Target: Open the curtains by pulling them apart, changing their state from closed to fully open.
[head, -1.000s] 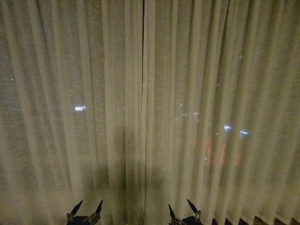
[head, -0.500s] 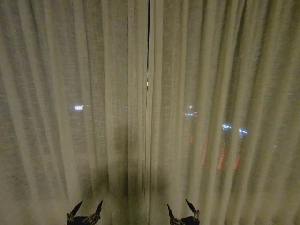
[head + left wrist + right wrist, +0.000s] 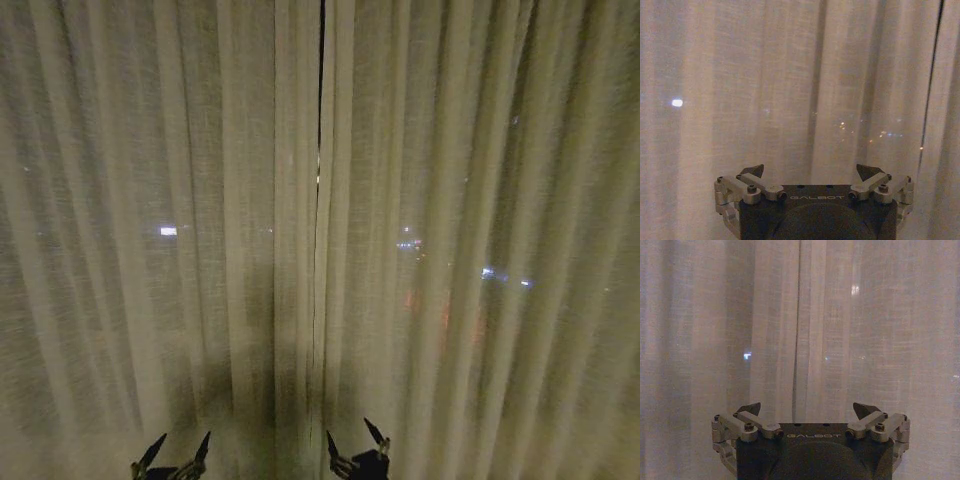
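Two sheer cream curtains hang closed across the head view, the left panel (image 3: 150, 230) and the right panel (image 3: 480, 230) meeting at a thin dark slit (image 3: 320, 130) near the middle. City lights glow faintly through the fabric. Low in front of the left panel, my left gripper (image 3: 176, 450) stands open and holds nothing. Just right of the slit's foot, my right gripper (image 3: 355, 440) is open too. In the left wrist view the left gripper (image 3: 811, 171) faces the pleats (image 3: 790, 90). In the right wrist view the right gripper (image 3: 808, 409) faces the seam (image 3: 798, 330) where the panels meet.
Pleated fabric spans the whole width ahead, floor-length, with a dark night window behind it.
The curtains have shifted, so the slit now sits slightly further right. My right gripper has moved left toward the slit. The left gripper shifted slightly left and lower.
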You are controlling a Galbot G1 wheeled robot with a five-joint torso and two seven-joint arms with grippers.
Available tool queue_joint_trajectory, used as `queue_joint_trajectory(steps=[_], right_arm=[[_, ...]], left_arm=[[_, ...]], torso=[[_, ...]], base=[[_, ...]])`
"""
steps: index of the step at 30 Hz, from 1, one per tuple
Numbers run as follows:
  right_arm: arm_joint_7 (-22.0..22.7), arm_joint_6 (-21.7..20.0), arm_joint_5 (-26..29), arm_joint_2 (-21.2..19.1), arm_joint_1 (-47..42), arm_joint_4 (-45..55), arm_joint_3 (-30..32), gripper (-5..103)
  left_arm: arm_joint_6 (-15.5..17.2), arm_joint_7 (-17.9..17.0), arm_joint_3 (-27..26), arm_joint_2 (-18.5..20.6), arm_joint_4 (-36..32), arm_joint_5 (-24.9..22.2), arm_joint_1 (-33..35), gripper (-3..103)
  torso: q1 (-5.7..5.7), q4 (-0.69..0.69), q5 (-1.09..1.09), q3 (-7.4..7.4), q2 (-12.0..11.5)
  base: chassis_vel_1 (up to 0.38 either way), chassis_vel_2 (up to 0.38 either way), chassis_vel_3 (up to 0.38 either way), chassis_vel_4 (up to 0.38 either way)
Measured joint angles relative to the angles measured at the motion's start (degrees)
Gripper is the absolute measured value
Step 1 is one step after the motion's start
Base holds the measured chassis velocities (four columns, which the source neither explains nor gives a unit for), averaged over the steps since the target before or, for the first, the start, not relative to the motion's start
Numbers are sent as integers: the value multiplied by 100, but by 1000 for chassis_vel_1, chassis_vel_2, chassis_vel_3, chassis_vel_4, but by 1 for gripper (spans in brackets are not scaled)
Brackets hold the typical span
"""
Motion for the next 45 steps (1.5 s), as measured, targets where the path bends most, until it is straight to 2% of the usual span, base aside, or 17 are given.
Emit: queue_joint_trajectory(steps=[9, 11, 16, 26, 32, 42, 43, 44, 45], right_arm=[[145, -43, 366, 0, 1256, -926, -150, 100], [198, -106, 475, 0, 1754, -1239, -184, 100], [209, -152, 528, 1, 2518, -1923, -282, 100], [206, -160, 321, 0, 3283, -2953, -402, 100], [207, -23, 180, 0, 3994, -3703, -425, 100], [58, -23, 463, 0, 4358, -4089, -655, 101], [40, -49, 572, 0, 4349, -4078, -702, 91], [40, -49, 572, 0, 4349, -4078, -702, 91], [25, -96, 702, 1, 4307, -4029, -746, 85]], left_arm=[[-43, -102, -152, -212, -136, 118, 301, 100], [-43, -131, -155, -266, -167, 138, 333, 100], [-58, -141, -124, -317, -126, 207, 392, 100], [-95, -161, -148, -280, 48, 215, 305, 100], [-105, -166, -213, -252, 72, 191, 299, 100], [-109, -170, -159, -265, 154, 195, 243, 100], [-109, -171, -153, -279, 157, 204, 245, 100], [-109, -171, -153, -279, 157, 204, 245, 100], [-109, -171, -163, -285, 157, 210, 260, 100]], torso=[[1, -1, 1, 0, 0], [1, 1, 0, 0, 0], [2, 0, 1, 1, 0], [2, -2, 1, 1, -1], [2, 1, 0, 0, -1], [2, -1, 0, 0, -1], [2, 0, 0, 0, -1], [2, 0, 0, 0, -1], [2, 0, 0, 0, -1]], base=[[0, 0, 0, 0], [0, 0, 0, 0], [0, 0, 0, 0], [0, 0, 0, 0], [0, 0, 0, 0], [0, 0, 0, 0], [0, 0, 0, 0], [0, 0, 0, 0], [0, 0, 0, 0]])
